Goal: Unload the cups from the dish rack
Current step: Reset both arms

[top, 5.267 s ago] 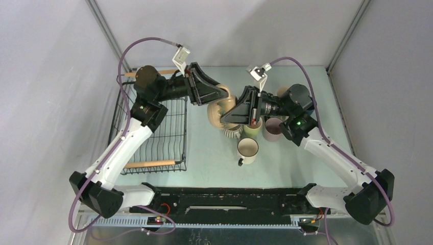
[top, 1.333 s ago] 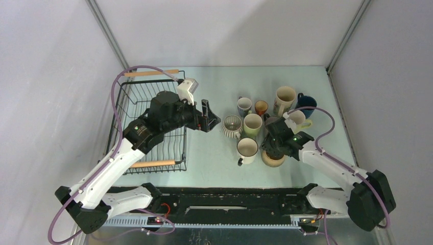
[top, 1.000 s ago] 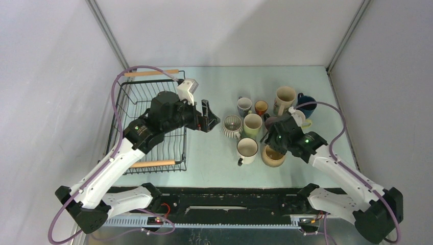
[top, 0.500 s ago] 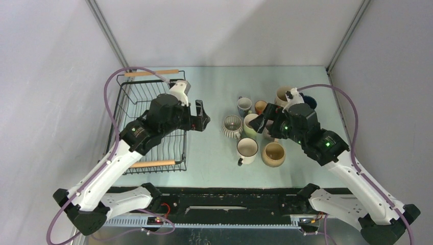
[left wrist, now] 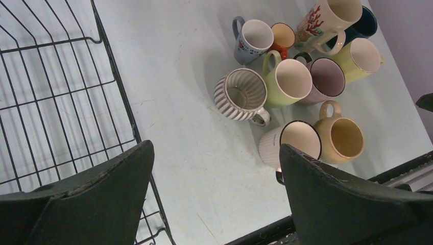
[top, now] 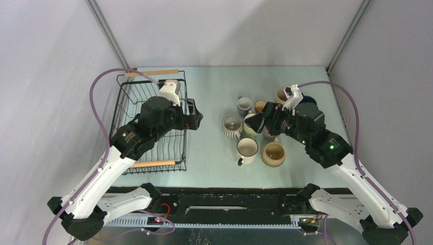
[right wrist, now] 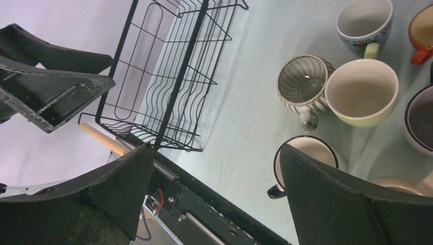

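Nearest the arm bases, a white mug with a dark rim (top: 247, 148) and a tan mug (top: 273, 153) are standing upright side by side on the table (top: 214, 81). They are sitting well to the right of the dish rack (top: 168, 145), about level with its near wooden handle (top: 153, 163), with the tan one farther from the rack. The left gripper (top: 195, 116) is hovering over the rack's right edge, its jaws gaping wide and grasping nothing. The right gripper (top: 257, 122) is hanging above the cluster of cups right of the rack, likewise released, with nothing between its fingers. Under it, a ribbed cream mug (left wrist: 240, 94) is sitting closest to the rack, with a yellow-green mug (left wrist: 292, 79) just beside it. A mauve mug (left wrist: 327, 77) and a pale yellow mug (left wrist: 365, 55) are lining up after those, each farther from the rack. Farthest back, level with the rack's far half, four more are standing mouth up, counting away from the rack: a grey-blue mug (left wrist: 255, 35), a small orange cup (left wrist: 282, 35), a tall cream mug with a red print (left wrist: 332, 13) and a dark blue mug (left wrist: 365, 23)
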Available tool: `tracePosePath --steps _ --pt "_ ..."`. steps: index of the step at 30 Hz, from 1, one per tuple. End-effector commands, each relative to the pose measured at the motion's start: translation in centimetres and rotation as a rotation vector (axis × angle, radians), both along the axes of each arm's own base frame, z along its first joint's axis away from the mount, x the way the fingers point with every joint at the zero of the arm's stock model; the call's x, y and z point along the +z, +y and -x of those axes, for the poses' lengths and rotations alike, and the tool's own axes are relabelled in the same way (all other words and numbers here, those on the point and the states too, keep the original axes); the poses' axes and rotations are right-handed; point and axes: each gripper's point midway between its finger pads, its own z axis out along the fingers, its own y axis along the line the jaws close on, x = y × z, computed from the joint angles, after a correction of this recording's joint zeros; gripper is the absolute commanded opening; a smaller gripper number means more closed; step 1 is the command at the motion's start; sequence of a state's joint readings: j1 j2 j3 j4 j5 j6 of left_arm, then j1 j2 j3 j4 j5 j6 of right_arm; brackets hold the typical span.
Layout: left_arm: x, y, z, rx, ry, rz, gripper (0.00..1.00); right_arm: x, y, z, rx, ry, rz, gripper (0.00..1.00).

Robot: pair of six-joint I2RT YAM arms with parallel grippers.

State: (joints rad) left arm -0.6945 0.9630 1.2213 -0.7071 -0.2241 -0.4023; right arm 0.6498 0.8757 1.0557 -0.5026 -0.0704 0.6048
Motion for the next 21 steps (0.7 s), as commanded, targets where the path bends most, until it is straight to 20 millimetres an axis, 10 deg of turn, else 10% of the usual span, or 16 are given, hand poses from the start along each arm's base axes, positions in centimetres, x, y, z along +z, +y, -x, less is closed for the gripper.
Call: tracePosePath --steps 1,21 --pt "3.38 0.31 0.07 0.010 -0.074 0.047 1.00 3.34 0.31 0.29 0.032 -0.098 -0.049 1.00" --pt "3.29 0.33 0.09 0.002 -0.085 0.041 1.00 2.92 0.39 0.08 0.028 -0.085 -0.041 1.00"
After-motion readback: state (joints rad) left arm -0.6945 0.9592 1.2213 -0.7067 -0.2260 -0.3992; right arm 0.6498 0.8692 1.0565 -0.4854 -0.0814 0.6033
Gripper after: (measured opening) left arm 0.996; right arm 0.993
